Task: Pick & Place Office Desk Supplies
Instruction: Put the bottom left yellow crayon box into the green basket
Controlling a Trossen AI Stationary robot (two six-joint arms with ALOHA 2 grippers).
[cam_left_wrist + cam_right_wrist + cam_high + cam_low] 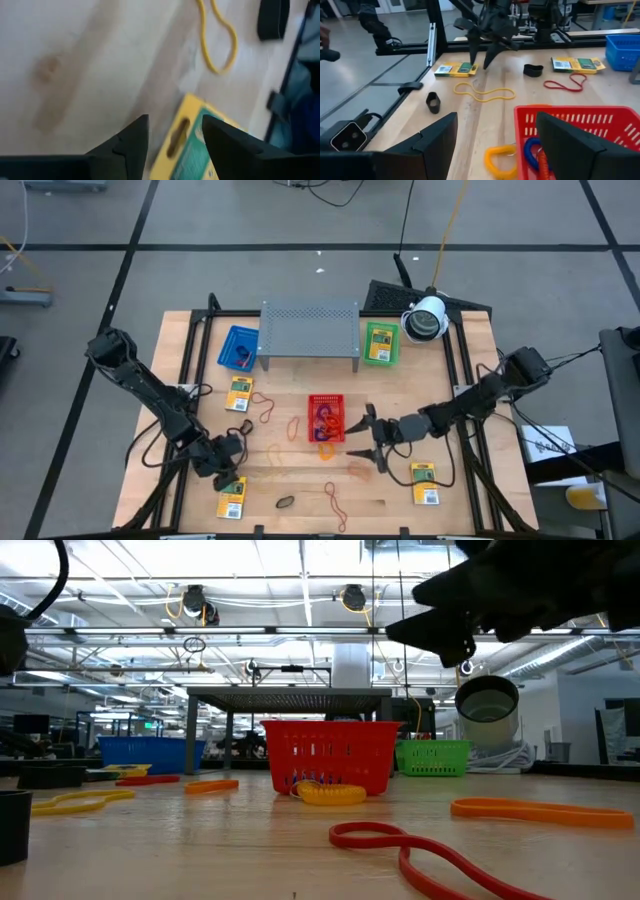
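Left gripper (232,476) low at near-left corner of desk (300,480), fingers (135,142) spread, released, poised just above yellow-and-green packet (231,498) lying flat on wood. Yellow band (220,42) on wood just beyond that packet. Right gripper (362,438) beside red basket (326,418), jaws wide apart, holding nothing. Red basket holds several coloured bands (532,152). Another packet (426,483) near right gripper, third (240,393) beside blue basket (238,347), fourth in green basket (380,344). Loose bands scattered over desk.
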